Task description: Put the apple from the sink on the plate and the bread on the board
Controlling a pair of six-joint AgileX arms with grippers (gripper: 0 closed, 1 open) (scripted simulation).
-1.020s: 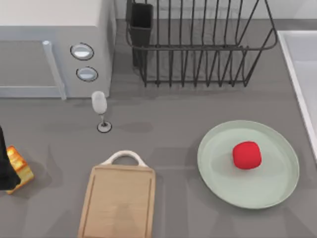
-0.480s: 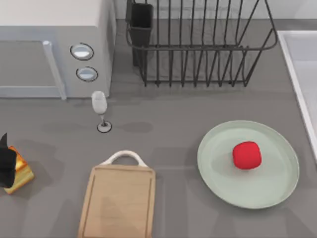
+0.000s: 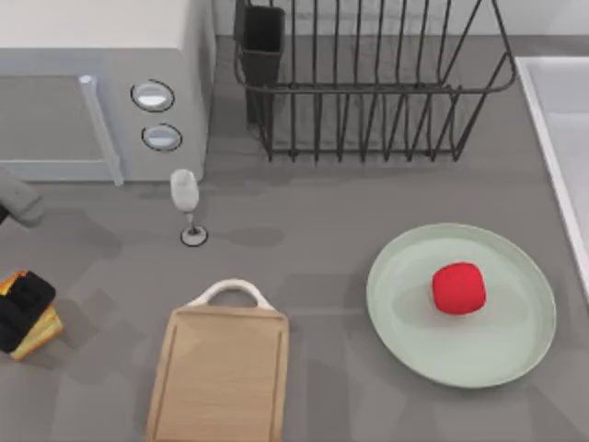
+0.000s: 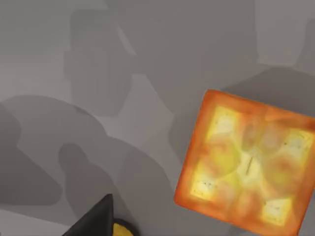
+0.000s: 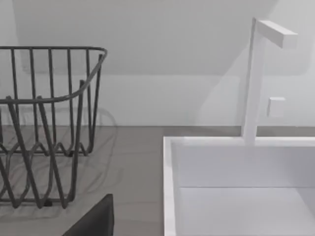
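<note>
Hovering over the bread at the counter's left edge, the left gripper sits a little to one side, not yet lined up with it; whether its fingers have closed I cannot tell. In the left wrist view the bread shows its toasted orange face upward, lying flat on the grey counter. It looks light, a little soft and crumbly, so I would pinch gently across two opposite pale sides. The left arm reaches in from the left edge. The board lies near, to the right. The apple already rests on the plate. The right arm is parked near the sink.
</note>
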